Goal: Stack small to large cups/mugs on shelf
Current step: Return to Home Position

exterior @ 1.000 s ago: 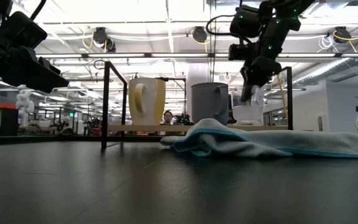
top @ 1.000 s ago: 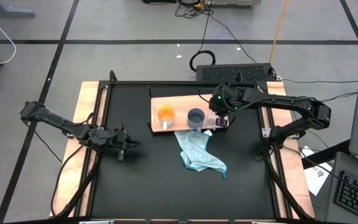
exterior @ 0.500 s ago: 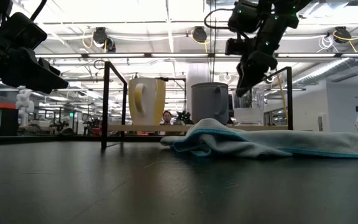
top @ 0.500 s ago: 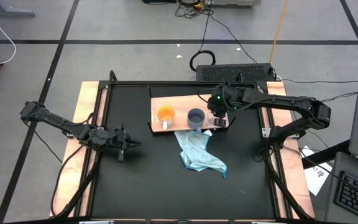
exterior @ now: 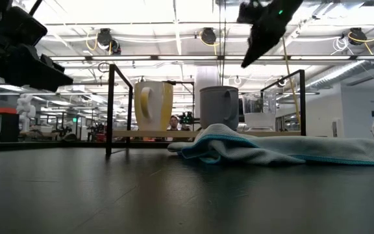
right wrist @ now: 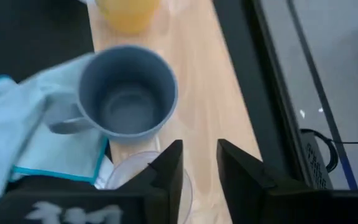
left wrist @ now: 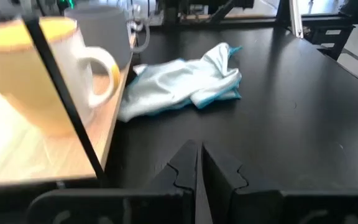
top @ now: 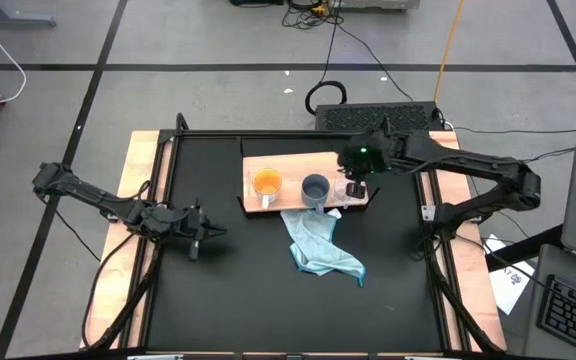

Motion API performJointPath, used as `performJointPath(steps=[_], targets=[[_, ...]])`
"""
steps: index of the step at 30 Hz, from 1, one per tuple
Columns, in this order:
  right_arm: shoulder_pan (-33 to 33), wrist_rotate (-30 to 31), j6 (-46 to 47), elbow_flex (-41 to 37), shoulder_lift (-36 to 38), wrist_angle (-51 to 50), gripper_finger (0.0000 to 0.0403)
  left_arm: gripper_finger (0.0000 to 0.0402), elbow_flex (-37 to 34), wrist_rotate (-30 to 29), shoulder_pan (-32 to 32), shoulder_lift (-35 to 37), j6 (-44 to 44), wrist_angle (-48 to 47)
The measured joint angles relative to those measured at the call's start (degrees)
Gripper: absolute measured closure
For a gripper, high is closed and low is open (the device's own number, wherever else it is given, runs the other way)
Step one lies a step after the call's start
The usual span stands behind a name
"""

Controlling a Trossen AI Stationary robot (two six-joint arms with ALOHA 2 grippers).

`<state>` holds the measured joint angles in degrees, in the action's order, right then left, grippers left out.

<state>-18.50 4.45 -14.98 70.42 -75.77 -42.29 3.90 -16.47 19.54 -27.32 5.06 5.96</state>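
Observation:
On the wooden shelf point(top: 290, 163) a yellow mug with a white handle point(top: 266, 183), a grey-blue mug point(top: 315, 187) and a clear glass cup point(exterior: 260, 112) stand upright in a row. My right gripper point(right wrist: 201, 169) is open and empty, well above the glass cup in the low view point(exterior: 250, 55). The cup's rim shows under its fingers point(right wrist: 143, 169), beside the grey-blue mug point(right wrist: 128, 93). My left gripper point(left wrist: 199, 169) is shut and empty, over the table's left part point(top: 208, 235).
A light blue cloth point(top: 318, 247) lies crumpled on the black tabletop just in front of the shelf, its far edge against the shelf by the grey-blue mug. Black brackets point(exterior: 110, 107) stand at the shelf's ends. The tabletop's nearest part point(top: 268, 310) is bare.
My right gripper has risen straight up from around the glass cup and now stands clear above it. The cup stays upright on the shelf where it was.

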Motion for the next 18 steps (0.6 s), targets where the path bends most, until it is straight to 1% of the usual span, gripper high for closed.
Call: performJointPath(steps=[2, 4, 6, 7, 10, 13, 18], targets=[[0.23, -0.02, 1.37, 0.02, 2.59, -0.61, 0.0325, 0.0382, 0.00, 0.00, -0.01, 0.01, -2.20, 1.19], [0.45, -0.01, 2.63, 0.03, 5.99, -1.79, 0.0351, 0.0395, 0.18, -0.04, 0.01, 0.01, -4.13, 1.56], [1.00, -0.02, 3.89, 0.02, 9.82, -4.18, 0.0384, 0.0397, 1.22, -0.16, 0.05, -0.03, -4.85, 0.89], [1.49, -0.02, 4.51, 0.02, 11.81, -5.23, 0.0393, 0.0398, 1.96, -0.83, 0.19, 0.00, -5.21, 0.36], [3.34, 0.00, 7.72, 0.02, 17.74, -7.31, 0.0397, 0.0399, 4.57, -4.33, 1.23, 0.33, -7.31, -3.05], [5.29, 0.02, 9.85, -0.93, 23.35, -7.34, 0.0402, 0.0400, 7.00, -7.81, 2.53, 1.34, -8.93, -6.14], [7.13, 0.31, 12.52, -5.68, 32.41, -7.63, 0.0402, 0.0400, 9.25, -12.51, 4.49, 5.87, -11.52, -9.44]])
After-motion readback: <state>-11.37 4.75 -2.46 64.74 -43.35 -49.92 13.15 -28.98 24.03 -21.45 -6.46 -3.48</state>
